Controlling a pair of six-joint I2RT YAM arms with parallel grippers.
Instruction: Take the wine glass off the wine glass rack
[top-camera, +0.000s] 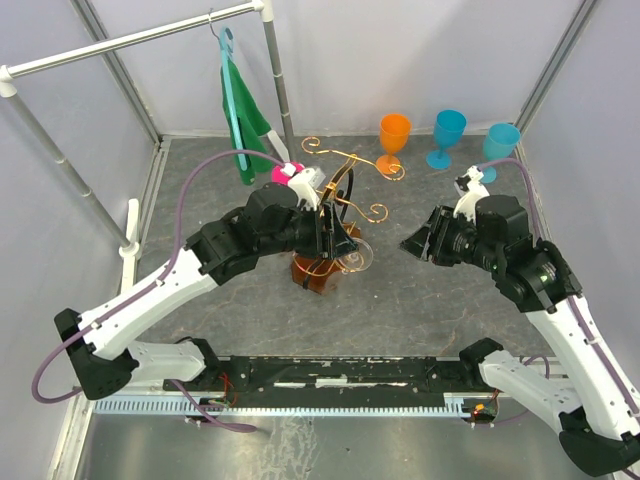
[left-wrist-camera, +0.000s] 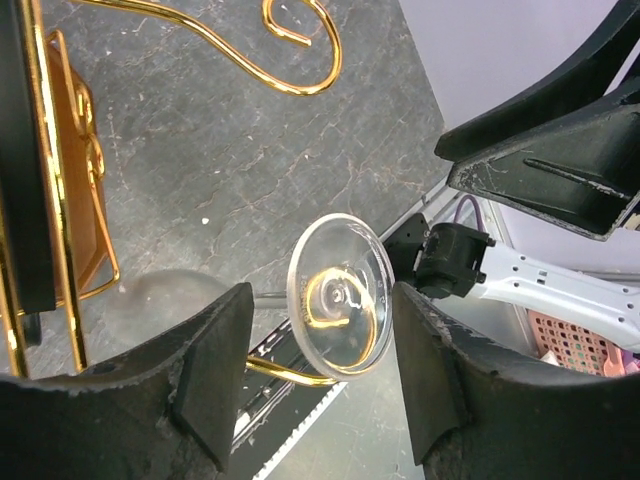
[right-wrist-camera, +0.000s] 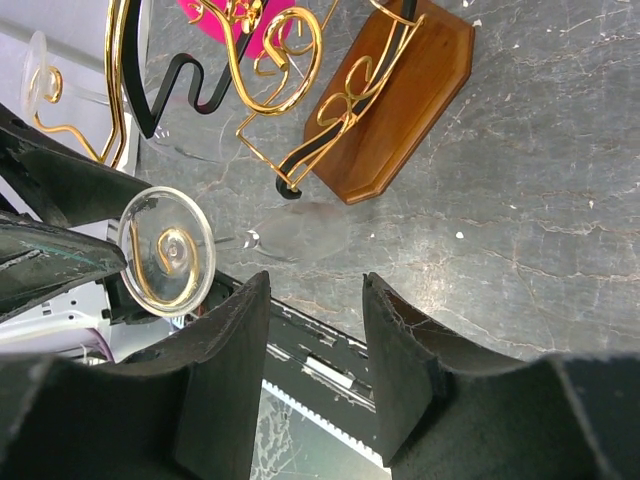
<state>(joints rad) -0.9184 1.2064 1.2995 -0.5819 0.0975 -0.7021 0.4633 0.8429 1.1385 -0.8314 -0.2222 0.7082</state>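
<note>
The gold curly-wire wine glass rack stands mid-table on its amber-brown base. A clear wine glass hangs upside down from a low scroll arm. In the left wrist view its round foot sits on the gold scroll between my left gripper's fingers, with a gap on each side. My left gripper is open around that foot. My right gripper is open and empty, to the right of the rack. The right wrist view shows the glass foot, bowl and base.
An orange glass and two blue glasses stand at the back right. A green cloth on a hanger hangs from the grey rail. A pink object lies behind the rack. Another clear foot hangs higher up.
</note>
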